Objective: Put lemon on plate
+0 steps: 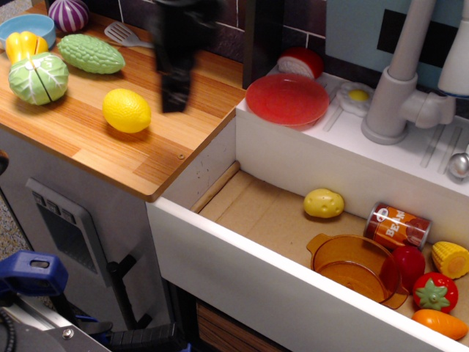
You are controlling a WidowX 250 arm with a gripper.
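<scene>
We see our arm as a motion-blurred black mass, glossy in patches, narrowing downward to the dark gripper (174, 94); finer details such as screws are unreadable.

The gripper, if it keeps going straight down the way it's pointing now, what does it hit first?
The gripper is motion-blurred, pointing down. Straight on, it would probably meet the bare wooden countertop just right of the lemon, not the lemon itself. Depth is unclear from this single view.

A single fixed camera is looking down obliquely from the front at mid range, framing the wooden surface (110, 139) at left, the open drawer (264, 213) at centre, and the faucet (399, 88) at right.
</scene>
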